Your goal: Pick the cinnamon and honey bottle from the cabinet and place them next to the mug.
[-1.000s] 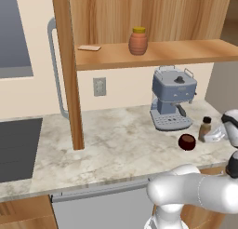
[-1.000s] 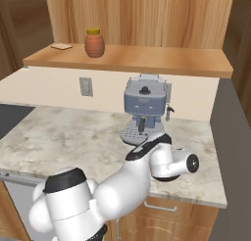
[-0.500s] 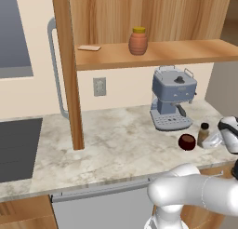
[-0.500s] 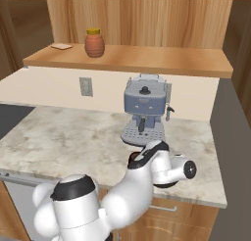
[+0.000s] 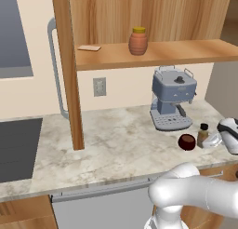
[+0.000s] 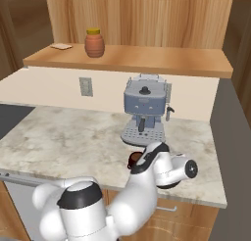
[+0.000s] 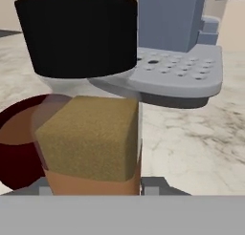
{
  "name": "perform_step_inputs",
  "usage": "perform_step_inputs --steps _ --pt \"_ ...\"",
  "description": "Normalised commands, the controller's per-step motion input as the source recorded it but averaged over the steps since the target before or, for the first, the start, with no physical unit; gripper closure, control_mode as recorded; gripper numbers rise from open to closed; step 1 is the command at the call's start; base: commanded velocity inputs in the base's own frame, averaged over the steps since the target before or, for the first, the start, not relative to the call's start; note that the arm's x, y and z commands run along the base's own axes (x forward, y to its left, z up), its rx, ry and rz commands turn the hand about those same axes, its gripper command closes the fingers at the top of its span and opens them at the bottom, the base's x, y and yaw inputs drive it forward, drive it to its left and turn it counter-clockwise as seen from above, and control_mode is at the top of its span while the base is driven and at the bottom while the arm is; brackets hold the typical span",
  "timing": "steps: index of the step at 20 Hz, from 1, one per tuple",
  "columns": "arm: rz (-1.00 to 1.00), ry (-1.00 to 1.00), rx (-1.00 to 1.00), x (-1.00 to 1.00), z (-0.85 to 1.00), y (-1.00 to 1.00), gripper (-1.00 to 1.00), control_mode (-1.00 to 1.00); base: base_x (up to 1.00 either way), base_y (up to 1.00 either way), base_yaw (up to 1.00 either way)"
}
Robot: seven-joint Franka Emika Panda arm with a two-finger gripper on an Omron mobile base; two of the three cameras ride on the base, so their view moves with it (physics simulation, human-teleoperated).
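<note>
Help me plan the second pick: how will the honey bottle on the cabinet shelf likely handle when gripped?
The honey bottle looks squat and wide-based, so it probably won't tip easily. Its rounded belly may slip in flat fingers, so a grip at its widest part seems safer. It shares the cabinet shelf with a small flat tan pad a short way to its left, so that shouldn't be knocked.

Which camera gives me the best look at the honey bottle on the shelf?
The left base view: the honey bottle stands whole and unblocked on the cabinet shelf, yellow lid plain. The right base view shows it too, near the shelf's far left.
</note>
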Motion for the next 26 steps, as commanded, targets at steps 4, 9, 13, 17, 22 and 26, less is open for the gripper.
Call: perform_step_inputs --steps 4,9,13,17,22,26 --pt "0.0 0.0 0.0 0.0 -0.04 0.0 1.0 -1.0 0.0 0.0 0.0" --pt "0.0 0.0 0.01 0.0 0.0 0.0 1.0 -1.0 0.0 0.0 0.0" --pt "0.0 -0.01 0.0 0.0 0.0 0.0 1.0 -1.0 0.0 0.0 0.0" --pt "0.0 0.0 0.0 0.0 0.0 0.0 1.0 -1.0 0.0 0.0 0.0" --pt "0.0 0.0 0.0 0.0 0.0 0.0 -1.0 -1.0 0.0 0.0 0.0" --pt "0.0 0.0 0.0 0.0 0.0 0.0 -1.0 -1.0 0.0 0.0 0.0"
